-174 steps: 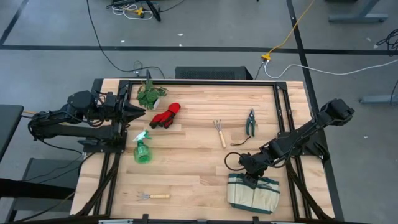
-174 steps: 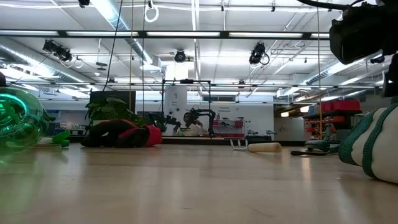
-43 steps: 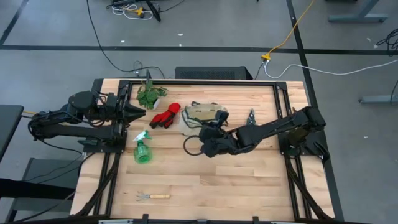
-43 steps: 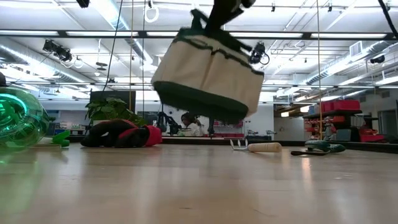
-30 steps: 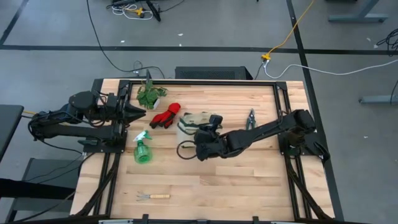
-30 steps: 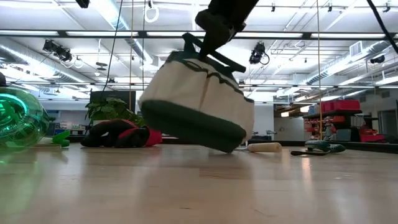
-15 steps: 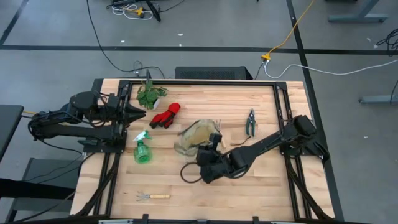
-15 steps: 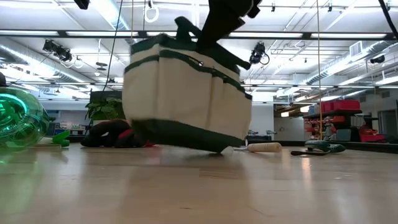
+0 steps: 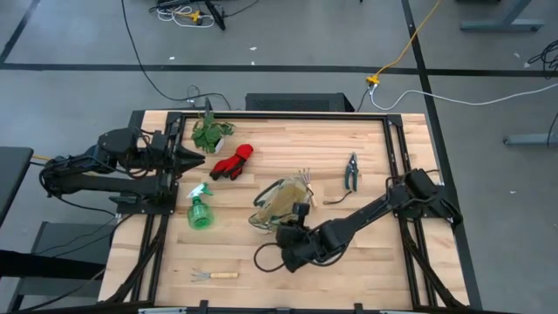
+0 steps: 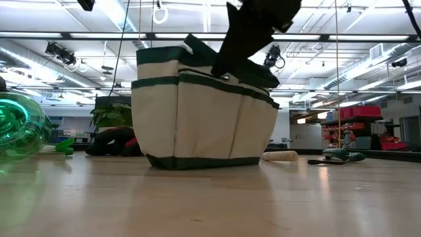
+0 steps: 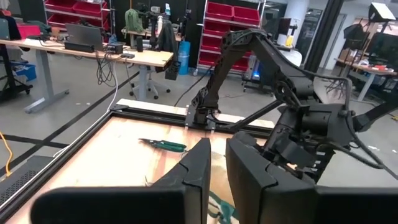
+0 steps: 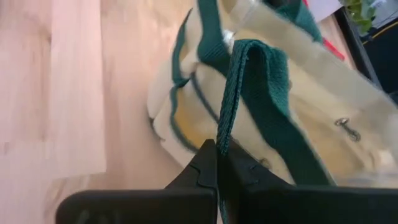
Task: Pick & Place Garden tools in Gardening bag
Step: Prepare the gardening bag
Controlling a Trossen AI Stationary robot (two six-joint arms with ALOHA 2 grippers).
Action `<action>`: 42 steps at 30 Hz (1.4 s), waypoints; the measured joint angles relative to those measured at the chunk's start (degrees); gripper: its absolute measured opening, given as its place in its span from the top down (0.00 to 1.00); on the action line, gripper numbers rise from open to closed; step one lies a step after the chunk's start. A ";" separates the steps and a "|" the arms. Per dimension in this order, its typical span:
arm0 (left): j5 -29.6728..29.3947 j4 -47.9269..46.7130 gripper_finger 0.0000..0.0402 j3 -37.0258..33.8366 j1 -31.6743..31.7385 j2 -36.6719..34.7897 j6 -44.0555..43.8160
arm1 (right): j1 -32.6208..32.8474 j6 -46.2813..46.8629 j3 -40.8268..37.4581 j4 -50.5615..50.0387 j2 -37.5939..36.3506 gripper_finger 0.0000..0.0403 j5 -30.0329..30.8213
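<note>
Right end effector pinching dark green strap of beige canvas gardening bag, standing it upright mid-frame on bench for loading; left end effector fingers together, parked upper left.

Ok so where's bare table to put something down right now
Bare wood lies along the front edge right of the lone hand fork, and along the far edge right of the plant. It is crowded mid-table: gardening bag, red gloves, spray bottle.

Gardening bag between spray bottle and shears
</note>
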 joint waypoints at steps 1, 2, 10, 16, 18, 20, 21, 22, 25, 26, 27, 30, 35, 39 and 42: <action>0.01 0.01 0.86 -0.02 -0.01 -0.01 -0.71 | 0.28 0.11 0.00 -0.17 0.01 1.00 0.02; 0.01 0.02 0.86 -0.01 -0.01 -0.02 -1.22 | 0.52 0.11 0.00 -0.17 0.02 1.00 0.02; 0.01 0.23 0.86 0.00 0.01 0.00 -2.94 | 0.76 0.28 0.00 -0.15 0.00 1.00 -2.75; -0.01 2.00 0.86 0.00 -0.01 1.82 -7.42 | 0.65 0.50 0.00 -0.17 0.00 0.99 -4.84; -0.02 1.80 0.86 0.00 0.00 3.64 -8.52 | 0.65 0.20 0.00 -0.12 0.00 0.98 -5.42; -0.01 1.22 0.86 0.00 -0.01 5.98 -8.69 | 0.65 0.03 0.00 -0.10 0.00 0.98 -5.62; -0.02 1.31 0.86 0.00 -0.01 7.40 -8.67 | 0.65 -0.11 0.00 -0.11 0.00 0.98 -5.63; -0.02 1.36 0.86 0.00 -0.01 8.75 -8.69 | 0.65 -0.21 0.00 -0.12 0.00 0.98 -5.64; -0.03 1.72 0.86 0.00 -0.01 12.99 -9.10 | 0.65 -0.35 0.00 -0.10 0.00 0.98 -5.78; -0.01 2.05 0.86 0.00 -0.01 14.39 -9.88 | 0.65 -0.37 0.00 -0.06 0.00 0.97 -5.78; -0.03 2.40 0.86 0.00 -0.01 15.83 -10.45 | 0.65 -0.37 0.00 -0.06 0.00 0.97 -5.76; 0.01 3.93 0.86 0.00 -0.01 20.21 -13.44 | 0.65 -0.36 0.00 -0.06 0.00 0.95 -5.78; -0.01 4.64 0.86 0.00 -0.01 26.41 -15.87 | 0.65 -0.37 0.00 -0.02 0.00 0.93 -5.71; 1.96 5.17 0.86 0.00 -0.01 30.49 -17.62 | 0.62 -0.46 0.00 -0.01 0.00 0.93 -5.65; 4.95 7.41 0.86 0.00 -0.07 33.26 -19.15 | 0.57 -1.13 0.00 0.15 0.00 0.93 -5.62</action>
